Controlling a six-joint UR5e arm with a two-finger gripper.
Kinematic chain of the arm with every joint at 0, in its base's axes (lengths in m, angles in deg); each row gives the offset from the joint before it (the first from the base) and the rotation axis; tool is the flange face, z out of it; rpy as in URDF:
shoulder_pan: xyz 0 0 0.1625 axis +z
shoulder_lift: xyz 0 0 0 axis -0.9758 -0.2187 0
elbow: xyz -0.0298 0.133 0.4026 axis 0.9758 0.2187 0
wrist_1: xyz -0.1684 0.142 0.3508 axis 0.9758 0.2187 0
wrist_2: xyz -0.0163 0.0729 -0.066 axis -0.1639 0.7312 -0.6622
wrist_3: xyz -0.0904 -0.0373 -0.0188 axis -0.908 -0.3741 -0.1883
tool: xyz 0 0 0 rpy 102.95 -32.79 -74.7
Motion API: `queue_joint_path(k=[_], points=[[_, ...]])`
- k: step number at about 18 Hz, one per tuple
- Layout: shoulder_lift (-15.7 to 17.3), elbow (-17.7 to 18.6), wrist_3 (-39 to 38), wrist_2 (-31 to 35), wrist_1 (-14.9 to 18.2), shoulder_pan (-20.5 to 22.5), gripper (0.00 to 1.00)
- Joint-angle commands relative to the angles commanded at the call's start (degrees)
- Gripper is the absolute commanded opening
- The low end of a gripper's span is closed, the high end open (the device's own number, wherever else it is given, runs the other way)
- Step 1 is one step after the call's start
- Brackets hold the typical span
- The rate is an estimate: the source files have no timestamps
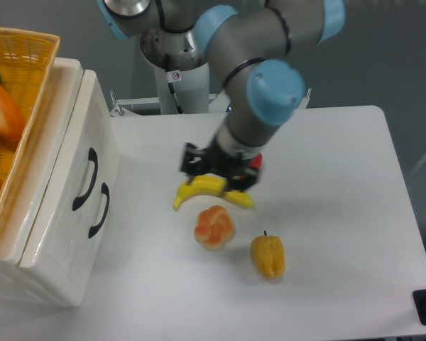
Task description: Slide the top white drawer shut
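Observation:
The top white drawer [77,135] is the upper front of the cabinet at the left, with a black curved handle [85,179]. Its front lies level with the lower drawer front [71,249], and no gap shows between them. My gripper [189,160] hangs over the middle of the table, well to the right of the cabinet and high above the middle of a banana [211,189]. It touches nothing. Its dark fingers stand apart.
A yellow wicker basket [28,85] with food sits on top of the cabinet. On the table lie a red pepper [255,165] partly behind my wrist, an orange pastry [214,227] and a yellow pepper [268,256]. The arm's base [177,78] stands at the back.

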Motion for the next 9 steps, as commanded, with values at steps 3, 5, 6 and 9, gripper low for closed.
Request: queue_joint_path(k=[3,5,6,9], points=[[-1.1,0.1,13.7,2.7,-1.6,5.4,1.0],[-2.4,0.1,22.4,2.7,-2.0,8.4,1.0],[-3.0,0.1,25.9,2.9,-3.3,9.5,1.0],[-5.4,0.1,34.2,5.5,-6.9,12.4,1.0]])
